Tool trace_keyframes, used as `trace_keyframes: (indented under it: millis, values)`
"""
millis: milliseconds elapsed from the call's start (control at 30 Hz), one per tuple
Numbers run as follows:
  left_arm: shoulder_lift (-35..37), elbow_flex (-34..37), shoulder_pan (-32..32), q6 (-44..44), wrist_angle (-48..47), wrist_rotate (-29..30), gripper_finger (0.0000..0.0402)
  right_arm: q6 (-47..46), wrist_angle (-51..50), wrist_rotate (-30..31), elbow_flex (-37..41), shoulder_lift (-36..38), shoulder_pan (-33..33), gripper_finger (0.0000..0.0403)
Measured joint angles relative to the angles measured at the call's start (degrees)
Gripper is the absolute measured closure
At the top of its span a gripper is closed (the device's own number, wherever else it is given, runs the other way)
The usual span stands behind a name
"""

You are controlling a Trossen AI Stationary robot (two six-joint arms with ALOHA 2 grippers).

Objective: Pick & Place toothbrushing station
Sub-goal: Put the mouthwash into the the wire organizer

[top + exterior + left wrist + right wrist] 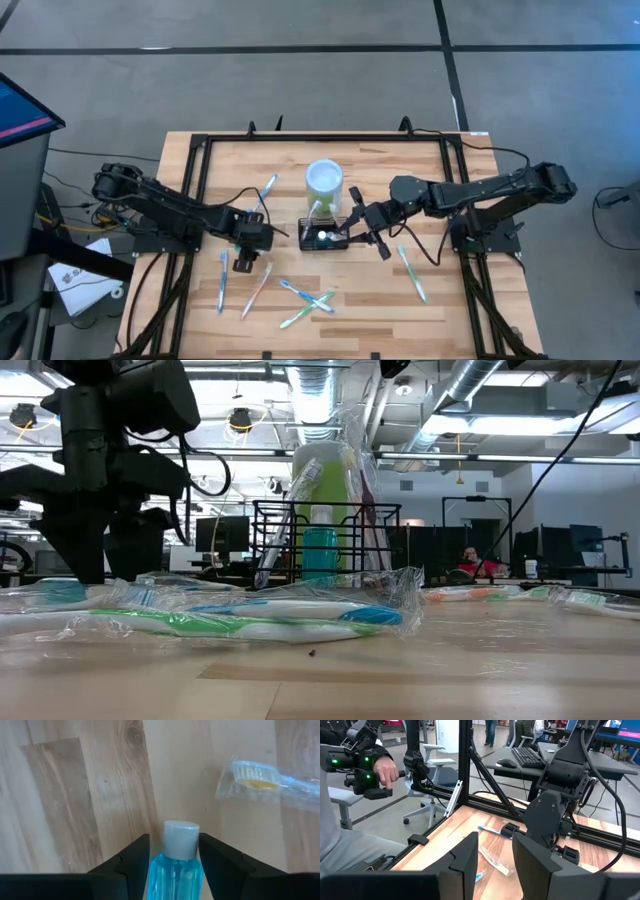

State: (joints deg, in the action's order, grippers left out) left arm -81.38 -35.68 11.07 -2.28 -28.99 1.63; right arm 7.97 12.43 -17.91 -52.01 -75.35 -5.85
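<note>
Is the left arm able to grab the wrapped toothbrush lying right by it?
Probably not yet. The left claw is part open around a blue bottle. The wrapped toothbrush lies close with nothing in the way, so it likely could once the claw is clear of the bottle.

The high view looks straight down on the whole table (330,320). The low view sits at tabletop height, close behind wrapped toothbrushes (250,622), facing the room. Each wrist view looks past its own fingers. High and low views share the black caddy (325,235).
</note>
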Motion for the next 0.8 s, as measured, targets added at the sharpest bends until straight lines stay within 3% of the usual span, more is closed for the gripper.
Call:
trace_keyframes:
  millis: [367,633,800]
  values:
    - [-1.3,0.1,0.0,-0.2,0.9,0.8,0.0241,0.0,0.0,0.0,0.0,0.0,0.0,0.0291]
    - [-1.2,0.0,0.0,-0.9,2.1,1.0,0.0313,0.0,0.0,0.0,0.0,0.0,0.0,0.0291]
    - [-1.2,0.0,0.0,-2.7,1.8,0.5,0.0317,0.0,0.0,0.0,0.0,0.0,0.0,0.0291]
